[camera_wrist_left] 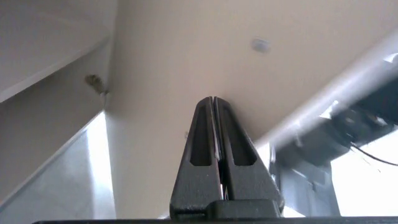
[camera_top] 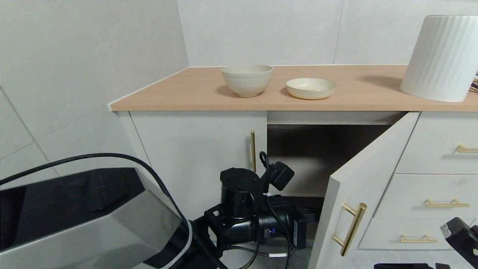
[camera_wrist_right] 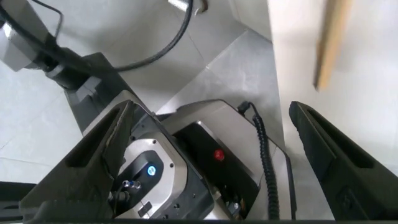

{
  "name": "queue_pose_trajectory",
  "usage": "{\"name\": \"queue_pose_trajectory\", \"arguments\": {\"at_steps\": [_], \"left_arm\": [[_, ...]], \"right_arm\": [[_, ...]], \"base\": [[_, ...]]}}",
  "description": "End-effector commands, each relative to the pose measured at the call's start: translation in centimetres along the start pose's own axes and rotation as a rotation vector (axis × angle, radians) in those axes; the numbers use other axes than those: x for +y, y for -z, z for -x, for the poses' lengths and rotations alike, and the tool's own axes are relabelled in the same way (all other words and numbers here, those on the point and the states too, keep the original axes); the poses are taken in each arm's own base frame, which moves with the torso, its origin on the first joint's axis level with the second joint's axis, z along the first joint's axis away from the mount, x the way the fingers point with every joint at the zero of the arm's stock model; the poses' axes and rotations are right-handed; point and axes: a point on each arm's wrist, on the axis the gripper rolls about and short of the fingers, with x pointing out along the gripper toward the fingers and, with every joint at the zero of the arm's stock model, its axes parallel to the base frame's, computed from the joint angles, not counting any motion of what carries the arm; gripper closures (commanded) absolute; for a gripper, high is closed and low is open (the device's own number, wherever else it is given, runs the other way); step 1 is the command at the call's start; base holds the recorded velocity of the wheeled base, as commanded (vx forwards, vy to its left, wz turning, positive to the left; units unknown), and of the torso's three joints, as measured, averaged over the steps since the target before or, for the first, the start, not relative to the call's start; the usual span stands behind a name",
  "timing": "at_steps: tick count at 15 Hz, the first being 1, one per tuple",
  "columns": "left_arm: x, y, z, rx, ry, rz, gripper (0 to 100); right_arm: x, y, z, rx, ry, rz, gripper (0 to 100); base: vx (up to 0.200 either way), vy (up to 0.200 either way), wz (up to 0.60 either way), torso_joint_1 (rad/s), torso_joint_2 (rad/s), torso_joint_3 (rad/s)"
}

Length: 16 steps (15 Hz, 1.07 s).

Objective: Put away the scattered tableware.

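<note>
Wood counter point(camera_top: 366, 87) w/ bowl point(camera_top: 247, 80), dish point(camera_top: 311, 88); cabinet door point(camera_top: 369, 160) ajar; L claw point(camera_wrist_left: 212, 102) closed, R claw point(camera_wrist_right: 211, 107) wide.

head: above, facing cabinet door point(camera_top: 368, 175) | left wrist: close on pale panel point(camera_wrist_left: 186, 50) | right wrist: floorward beside it; door handle point(camera_wrist_right: 329, 43) shared with head

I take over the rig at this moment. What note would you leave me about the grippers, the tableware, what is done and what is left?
Left gripper: shut, nothing in it, low by the cabinet opening.
Right gripper: open, nothing in it, low near the open door.
Bowl and small dish: side by side on the counter, not touching each other.
Done: the right-hand door of the cabinet stands open.
Left: put the bowl and the small dish into the cabinet, then probably close the door.
</note>
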Motion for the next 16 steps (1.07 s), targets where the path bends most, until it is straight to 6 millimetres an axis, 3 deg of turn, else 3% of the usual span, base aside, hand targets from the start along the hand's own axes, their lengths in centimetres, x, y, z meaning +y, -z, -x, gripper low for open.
{"name": "queue_pose_trajectory", "arguments": {"at_steps": [1,4,7,16], "left_arm": [[1.2,0.1,-1.1,0.008,-0.017,0.01,100],[1.2,-0.2,-1.5,0.018,-0.021,0.017,100],[1.1,-0.9,-1.7,0.006,-0.029,0.016,100],[0.6,-2.6,-3.2,0.041,-0.051,0.04,100]], "right_arm": [[0.0,0.0,-0.1,0.001,0.0,0.0,0],[0.0,-0.1,-0.1,-0.002,-0.001,0.001,0],[0.0,-0.1,-0.1,0.0,-0.001,0.0,0],[0.2,0.0,0.0,-0.003,-0.016,0.008,0]], "base": [[0.0,0.0,0.0,0.0,0.0,0.0],[0.0,0.0,0.0,0.0,0.0,0.0],[-0.2,0.0,0.0,0.004,0.0,0.002],[0.0,0.0,0.0,0.0,0.0,0.0]]}}
